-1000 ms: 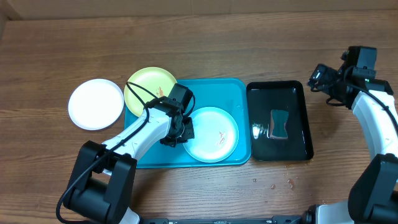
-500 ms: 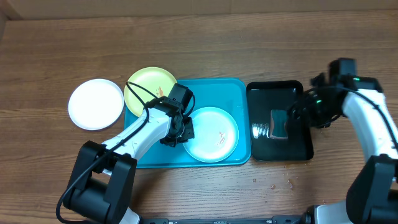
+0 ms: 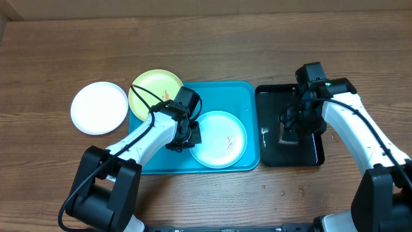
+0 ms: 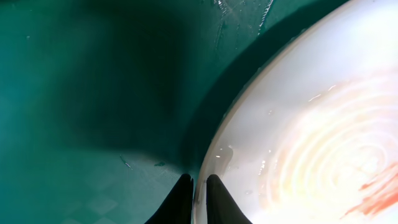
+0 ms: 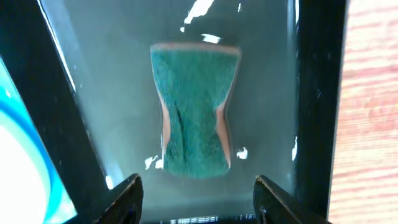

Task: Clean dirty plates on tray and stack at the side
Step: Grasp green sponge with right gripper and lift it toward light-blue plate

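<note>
The left tool [image 4: 199, 200] is clenched on the left rim of the light blue plate [image 3: 222, 138], which lies in the turquoise tray [image 3: 222, 93] and carries an orange-red smear. The yellow-green plate [image 3: 151, 87] overlaps the tray's far-left corner, and the white plate [image 3: 100, 107] sits on the bench [image 3: 257, 45] just beside it. The right tool [image 5: 199, 202] hangs over the wet black tray [image 3: 286, 88] with its fingers part open — the green sponge [image 5: 194, 112] lies below, ungrasped.

Evenly lit — wrist views soft (glare).
</note>
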Action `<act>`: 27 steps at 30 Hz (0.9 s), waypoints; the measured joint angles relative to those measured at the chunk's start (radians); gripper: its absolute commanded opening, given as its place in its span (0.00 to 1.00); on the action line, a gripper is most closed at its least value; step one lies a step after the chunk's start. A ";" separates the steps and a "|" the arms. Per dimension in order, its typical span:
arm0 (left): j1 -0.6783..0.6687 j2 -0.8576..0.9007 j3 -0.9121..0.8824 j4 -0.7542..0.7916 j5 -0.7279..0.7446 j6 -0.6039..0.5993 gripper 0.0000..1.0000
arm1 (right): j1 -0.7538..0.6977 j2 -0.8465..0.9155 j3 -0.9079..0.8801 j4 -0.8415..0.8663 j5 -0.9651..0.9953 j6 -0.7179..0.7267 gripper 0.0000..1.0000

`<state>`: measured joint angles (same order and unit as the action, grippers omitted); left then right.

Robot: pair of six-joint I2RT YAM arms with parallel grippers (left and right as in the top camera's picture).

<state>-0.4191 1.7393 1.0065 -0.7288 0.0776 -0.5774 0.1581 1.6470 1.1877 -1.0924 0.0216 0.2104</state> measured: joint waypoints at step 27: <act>0.000 0.000 0.000 0.023 0.000 0.000 0.13 | 0.001 0.000 -0.248 0.319 -0.033 -0.014 0.18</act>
<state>-0.4191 1.7393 1.0065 -0.7059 0.0772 -0.5774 0.1589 1.6470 0.9401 -0.7738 -0.0116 0.1959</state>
